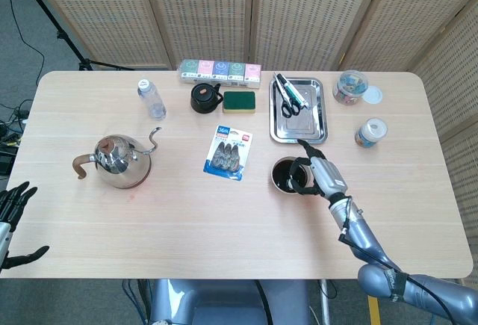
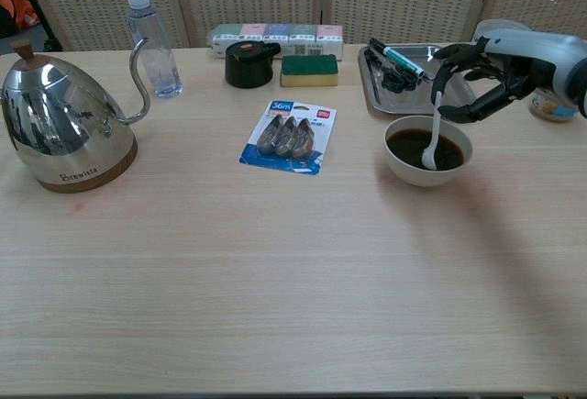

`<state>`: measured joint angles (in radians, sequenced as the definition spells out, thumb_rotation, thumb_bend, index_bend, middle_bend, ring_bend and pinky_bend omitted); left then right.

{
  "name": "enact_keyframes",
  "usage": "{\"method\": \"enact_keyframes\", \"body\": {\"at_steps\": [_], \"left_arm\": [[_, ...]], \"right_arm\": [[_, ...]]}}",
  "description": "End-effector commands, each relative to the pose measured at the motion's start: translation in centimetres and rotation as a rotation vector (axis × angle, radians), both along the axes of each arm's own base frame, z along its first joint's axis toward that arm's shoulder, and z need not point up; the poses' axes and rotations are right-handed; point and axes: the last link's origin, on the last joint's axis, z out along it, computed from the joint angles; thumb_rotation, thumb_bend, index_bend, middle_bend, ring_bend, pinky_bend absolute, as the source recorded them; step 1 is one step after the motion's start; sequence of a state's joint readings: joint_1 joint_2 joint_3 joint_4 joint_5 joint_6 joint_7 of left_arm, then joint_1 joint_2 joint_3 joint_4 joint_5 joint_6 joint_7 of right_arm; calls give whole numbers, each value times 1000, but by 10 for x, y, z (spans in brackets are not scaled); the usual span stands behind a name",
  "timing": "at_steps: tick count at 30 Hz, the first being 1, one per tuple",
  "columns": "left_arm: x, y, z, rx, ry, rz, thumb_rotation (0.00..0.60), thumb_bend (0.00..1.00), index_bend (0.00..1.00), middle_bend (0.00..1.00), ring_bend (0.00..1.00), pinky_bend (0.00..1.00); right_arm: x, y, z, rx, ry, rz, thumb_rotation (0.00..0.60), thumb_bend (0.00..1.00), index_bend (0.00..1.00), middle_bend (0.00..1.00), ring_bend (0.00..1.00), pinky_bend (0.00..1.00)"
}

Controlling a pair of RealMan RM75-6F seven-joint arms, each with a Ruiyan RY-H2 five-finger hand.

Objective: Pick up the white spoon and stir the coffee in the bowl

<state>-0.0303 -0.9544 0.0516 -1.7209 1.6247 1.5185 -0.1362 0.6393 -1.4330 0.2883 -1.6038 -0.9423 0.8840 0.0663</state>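
white spoon (image 2: 432,133): stood in the bowl (image 2: 401,167), tip down in the coffee (image 2: 413,147), handle up toward the right hand (image 2: 486,73).
bowl: sat right of centre on the table (image 2: 275,261), just near of the metal tray (image 2: 452,101), with the blister pack (image 2: 290,136) to its left.
right hand: fingers curled round the top of the spoon handle; it pinched the spoon and hung above the bowl's right rim.
left hand (image 1: 11,217): at the near-left table edge, fingers spread, held nothing, well apart from the bowl.
key relation: the spoon hung directly below and slightly left of the right hand; long axis near vertical, leaning a little right at the top. The right hand was the nearer one by far, so stirring was its job.
step (judgement): mid-stir; next move likely sweeps the tip round inside the rim without tipping the bowl.
chest view: showed the spoon shaft, its dip into the coffee and the finger grip side-on.
head view: the hand (image 1: 317,173) covered most of the spoon, but it gave the bowl (image 1: 284,173) position relative to the tray (image 1: 278,132), and it alone showed the left hand.
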Motion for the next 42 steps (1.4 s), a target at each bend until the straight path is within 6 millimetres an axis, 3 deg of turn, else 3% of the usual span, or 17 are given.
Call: {"method": "enact_keyframes", "body": {"at_steps": [1, 7, 16, 17, 21, 22, 25, 31, 38, 40, 42], "left_arm": [[0, 0, 0, 0, -1, 0, 600, 0, 0, 0, 0, 0], [-1, 1, 1, 3, -2, 3, 600, 0, 0, 0, 0, 0], [-1, 0, 1, 3, -4, 2, 600, 0, 0, 0, 0, 0], [-1, 0, 1, 3, -3, 1, 600, 0, 0, 0, 0, 0], [0, 0, 0, 0, 0, 0, 600, 0, 0, 0, 0, 0], [0, 0, 0, 0, 0, 0, 600, 0, 0, 0, 0, 0], [0, 0, -1, -4, 3, 0, 600, 0, 0, 0, 0, 0], [0, 0, 1, 2, -2, 1, 600, 0, 0, 0, 0, 0], [-1, -3, 3, 14, -7, -2, 600, 0, 0, 0, 0, 0], [-2, -4, 4, 41, 1, 2, 600, 0, 0, 0, 0, 0], [-2, -4, 4, 64, 11, 8, 600, 0, 0, 0, 0, 0]], "right_arm": [[4, -8, -8, -7, -31, -24, 600, 569, 596, 0, 0, 0], [4, -23, -20, -44, -61, -65, 600, 568, 596, 0, 0, 0], [-3, -24, -11, -84, -50, -65, 600, 553, 592, 0, 0, 0], [-4, -23, -9, -85, -47, -63, 600, 523, 576, 0, 0, 0], [-5, -15, -4, -59, -12, -27, 600, 89, 277, 0, 0, 0], [-5, -14, -3, -54, -8, -20, 600, 26, 205, 0, 0, 0], [2, -11, 4, -60, -10, 14, 600, 0, 113, 0, 0, 0], [8, 1, 31, -87, 12, 64, 600, 0, 106, 0, 0, 0], [-23, 28, 64, -201, 200, 164, 600, 0, 106, 0, 0, 0], [-48, 45, 79, -306, 382, 259, 600, 0, 94, 0, 0, 0], [-60, 56, 83, -355, 445, 302, 600, 0, 70, 0, 0, 0]]}}
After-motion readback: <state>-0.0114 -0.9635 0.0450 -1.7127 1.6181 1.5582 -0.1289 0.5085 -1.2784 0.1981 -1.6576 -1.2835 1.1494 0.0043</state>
